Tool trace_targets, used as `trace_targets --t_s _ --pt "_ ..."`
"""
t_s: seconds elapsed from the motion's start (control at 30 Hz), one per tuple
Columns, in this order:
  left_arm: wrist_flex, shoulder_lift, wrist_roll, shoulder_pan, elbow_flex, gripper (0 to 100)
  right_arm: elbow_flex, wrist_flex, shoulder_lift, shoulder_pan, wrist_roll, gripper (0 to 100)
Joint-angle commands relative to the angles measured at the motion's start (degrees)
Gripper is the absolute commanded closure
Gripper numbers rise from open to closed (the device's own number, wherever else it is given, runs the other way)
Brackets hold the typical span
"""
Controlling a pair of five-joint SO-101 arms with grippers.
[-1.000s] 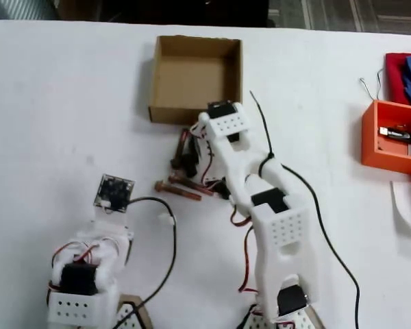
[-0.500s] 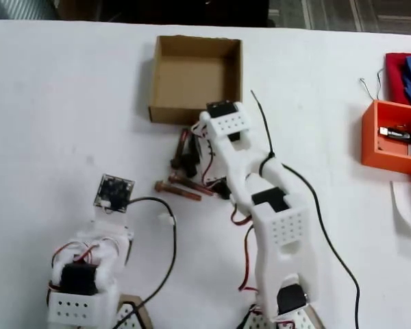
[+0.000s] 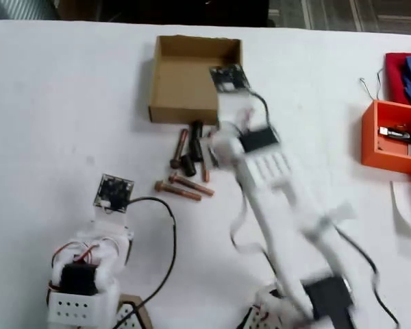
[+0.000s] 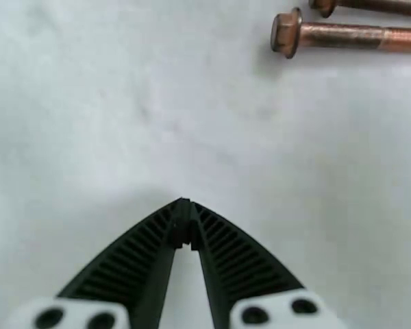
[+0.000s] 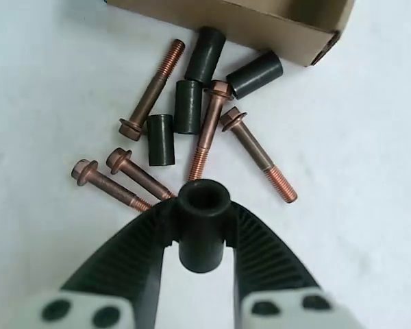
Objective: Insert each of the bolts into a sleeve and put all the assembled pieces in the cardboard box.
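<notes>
Right gripper [image 5: 202, 211] clamps an upright black sleeve [image 5: 203, 241]; copper bolts [image 5: 250, 147] and loose sleeves [image 5: 161, 139] lie just ahead, cardboard box [image 5: 260, 22] beyond. Left gripper [image 4: 183, 207] is pinched closed, two bolts [image 4: 342, 35] ahead.

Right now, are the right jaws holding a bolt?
No: the right jaws grip a black sleeve; the bolts lie loose on the table.
</notes>
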State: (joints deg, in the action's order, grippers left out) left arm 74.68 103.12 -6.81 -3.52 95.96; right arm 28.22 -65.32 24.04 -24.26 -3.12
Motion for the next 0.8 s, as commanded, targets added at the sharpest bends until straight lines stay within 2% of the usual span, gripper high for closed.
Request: trace_targets --t_s 0.0,0.27,0.47,0.67,0.77 --pt "-0.79 1.41 -0.35 0.44 1.1 97 13.45 4.44 21.58 2.24 3.08 97.9" --pt "-0.79 1.41 -0.35 0.44 1.1 97 28.4 7.6 44.35 8.66 5.89 97.9" --pt "-0.79 1.41 -0.26 0.44 1.1 97 36.92 10.51 60.18 8.92 5.8 97.9" --pt "-0.79 1.41 -0.26 4.04 1.1 97 47.12 14.11 79.6 8.84 5.98 97.9" --pt "-0.79 1.41 -0.35 4.48 1.1 97 48.44 14.46 78.02 8.92 5.89 97.9"
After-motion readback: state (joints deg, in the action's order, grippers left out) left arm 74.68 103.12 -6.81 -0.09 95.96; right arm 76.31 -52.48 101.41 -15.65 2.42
